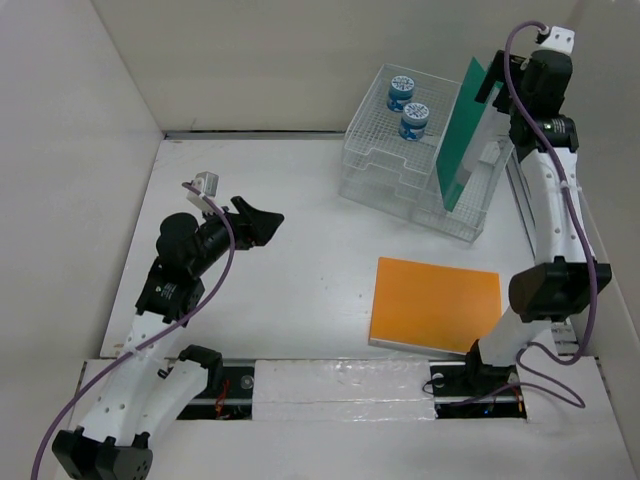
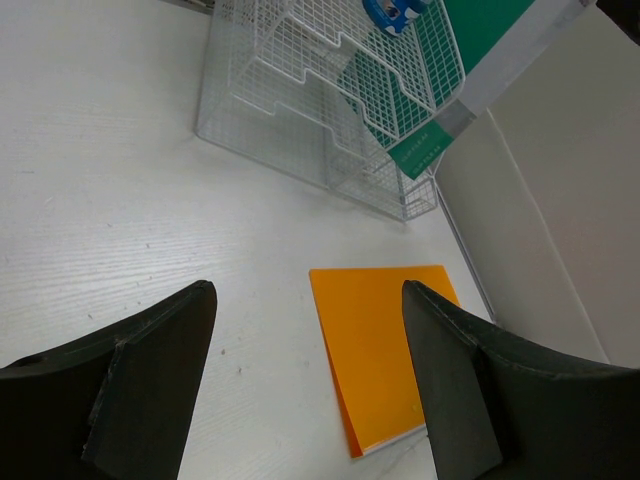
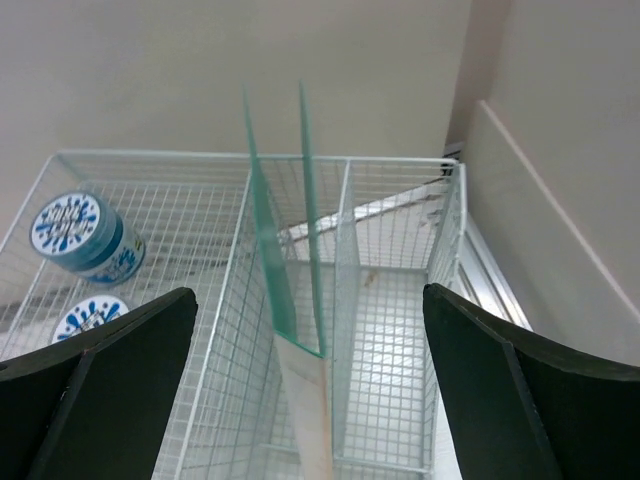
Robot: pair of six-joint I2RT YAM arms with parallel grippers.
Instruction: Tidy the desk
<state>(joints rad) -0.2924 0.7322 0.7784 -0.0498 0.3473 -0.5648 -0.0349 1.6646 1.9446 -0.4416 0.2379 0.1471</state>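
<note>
The white desk (image 1: 290, 300) holds a flat orange book (image 1: 435, 305) near the front right. A green book (image 1: 462, 135) stands upright in a slot of the wire-mesh organizer (image 1: 390, 180) at the back right. My right gripper (image 1: 497, 92) is open above the green book's top edge, which shows in the right wrist view (image 3: 288, 260) between the jaws, apart from both. My left gripper (image 1: 262, 222) is open and empty over the desk's left middle. Its wrist view (image 2: 310, 380) looks towards the orange book (image 2: 385, 345) and the organizer (image 2: 320, 110).
Two round blue-and-white containers (image 1: 401, 92) (image 1: 414, 120) lie on the organizer's top shelf, also in the right wrist view (image 3: 80, 235). Beige wall panels close in the desk on the left, back and right. A metal rail runs along the right wall.
</note>
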